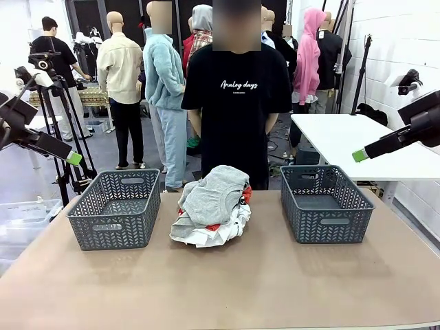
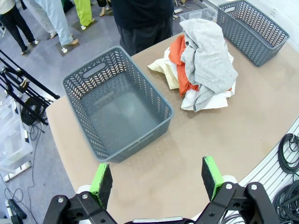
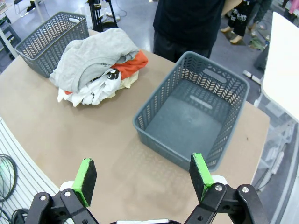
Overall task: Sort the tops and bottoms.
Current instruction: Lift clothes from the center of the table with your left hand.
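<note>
The left gripper (image 2: 156, 176) is wide open and empty, up over the table (image 2: 224, 135) edge. A grey basket (image 2: 161, 100) sits just ahead of it. Farther ahead lies the pile of clothes (image 2: 196, 70). It looks soft, light and floppy. I'd pinch a top fold of the grey piece (image 2: 210, 51). The other basket (image 3: 154, 112) sits ahead of the right gripper (image 3: 142, 170), open too. Bare table lies all round the pile.

Person (image 1: 236, 103) behind tan table (image 1: 240, 289)
</note>
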Tool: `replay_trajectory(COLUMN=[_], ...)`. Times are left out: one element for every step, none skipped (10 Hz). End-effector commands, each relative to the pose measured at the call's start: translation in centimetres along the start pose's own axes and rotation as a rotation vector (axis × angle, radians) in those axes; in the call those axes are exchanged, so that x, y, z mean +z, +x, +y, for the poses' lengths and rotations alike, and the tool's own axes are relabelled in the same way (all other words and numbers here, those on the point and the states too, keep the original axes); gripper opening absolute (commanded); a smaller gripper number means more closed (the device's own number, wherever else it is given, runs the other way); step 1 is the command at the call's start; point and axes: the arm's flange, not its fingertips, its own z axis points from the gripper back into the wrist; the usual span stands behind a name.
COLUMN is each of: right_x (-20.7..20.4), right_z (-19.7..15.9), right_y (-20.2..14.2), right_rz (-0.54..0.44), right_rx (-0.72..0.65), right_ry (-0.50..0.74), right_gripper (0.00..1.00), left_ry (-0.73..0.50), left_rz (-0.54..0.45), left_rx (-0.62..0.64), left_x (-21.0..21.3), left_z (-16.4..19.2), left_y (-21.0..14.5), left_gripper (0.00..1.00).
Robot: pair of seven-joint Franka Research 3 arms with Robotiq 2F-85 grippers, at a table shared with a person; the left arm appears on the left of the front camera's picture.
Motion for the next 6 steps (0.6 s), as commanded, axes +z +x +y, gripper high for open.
replay_trajectory(right_x=[0.0,0.0,0.0,0.0,0.0,0.0], right_z=[0.08,0.08,0.08,0.08,0.08,0.08], right_y=[-0.06,-0.06,-0.06,-0.06,-0.06,-0.06], right_rz=[0.002,0.002,0.002,0.002,0.002,0.002], right_rx=[0.004,0.004,0.004,0.004,0.004,0.004], right_ry=[0.011,0.011,0.011,0.011,0.011,0.011], right_gripper=[1.0,1.0,1.0,1.0,1.0,1.0], left_ry=[-0.003,-0.003,-0.003,-0.003,-0.003,-0.003], left_rz=[-0.005,-0.005,-0.005,-0.005,-0.005,-0.005], left_rx=[0.002,0.002,0.002,0.002,0.002,0.002], left_x=[0.07,0.07,0.07,0.07,0.07,0.07], left_z=[0.08,0.08,0.08,0.08,0.08,0.08], left_y=[-0.03,-0.03,-0.03,-0.03,-0.03,-0.03], left_gripper=[1.0,1.0,1.0,1.0,1.0,1.0])
